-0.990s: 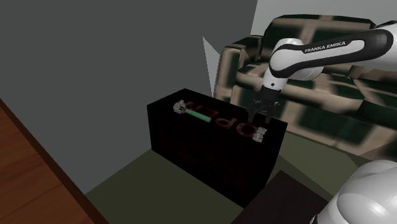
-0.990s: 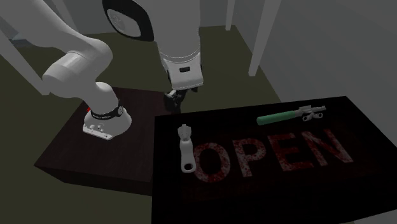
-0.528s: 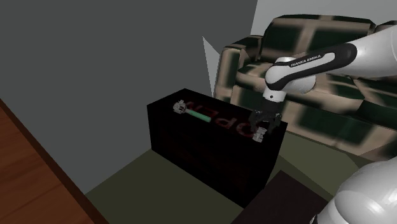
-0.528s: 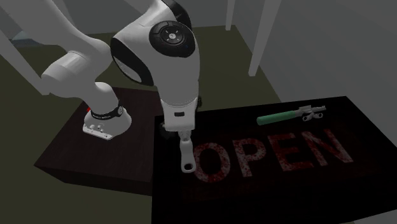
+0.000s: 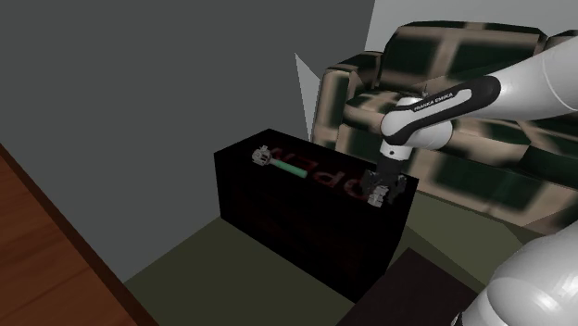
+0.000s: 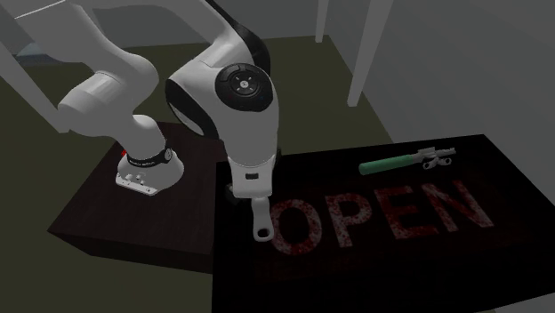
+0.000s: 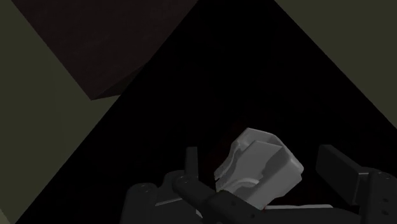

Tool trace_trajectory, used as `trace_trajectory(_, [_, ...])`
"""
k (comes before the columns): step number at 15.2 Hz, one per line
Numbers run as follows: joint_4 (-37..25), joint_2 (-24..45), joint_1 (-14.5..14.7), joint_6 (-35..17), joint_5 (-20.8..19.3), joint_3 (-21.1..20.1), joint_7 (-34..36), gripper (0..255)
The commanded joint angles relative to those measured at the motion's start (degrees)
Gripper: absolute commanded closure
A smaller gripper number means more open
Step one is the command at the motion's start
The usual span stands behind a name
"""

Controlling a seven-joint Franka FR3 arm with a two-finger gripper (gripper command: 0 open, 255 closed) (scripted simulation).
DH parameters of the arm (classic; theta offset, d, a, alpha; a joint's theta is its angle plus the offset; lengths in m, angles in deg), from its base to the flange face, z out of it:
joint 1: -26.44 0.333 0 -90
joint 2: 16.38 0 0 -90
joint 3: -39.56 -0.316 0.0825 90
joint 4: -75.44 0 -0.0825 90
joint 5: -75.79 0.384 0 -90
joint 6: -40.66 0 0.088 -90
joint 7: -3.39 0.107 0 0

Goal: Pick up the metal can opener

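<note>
The grey-white can opener lies on a black table with red "OPEN" lettering, near the end closest to the stand. My arm's wrist hangs right over it and covers one end. In the shoulder view my gripper is down at the table top over the can opener. The wrist view shows the can opener between the two fingers of my gripper. They stand apart, with a gap on each side of it. The gripper is open.
A green-handled tool with a metal head lies at the table's other end, also seen in the shoulder view. A patterned sofa stands behind the table. The dark stand sits beside the table, on a dull green floor.
The arm has come down from above the table's near end, and the gripper now sits low around the can opener. The opener and the green-handled tool have not moved.
</note>
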Motion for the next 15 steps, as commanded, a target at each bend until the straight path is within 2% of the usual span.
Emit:
trace_trajectory(1, [0.03, 0.30, 0.01, -0.34, 0.07, 0.06, -0.14, 255])
trace_trajectory(10, [0.15, 0.10, 0.00, -0.26, 0.04, 0.01, -0.07, 255])
trace_trajectory(15, [-1.78, -2.35, -0.24, 3.98, -0.76, -0.26, 1.05, 255])
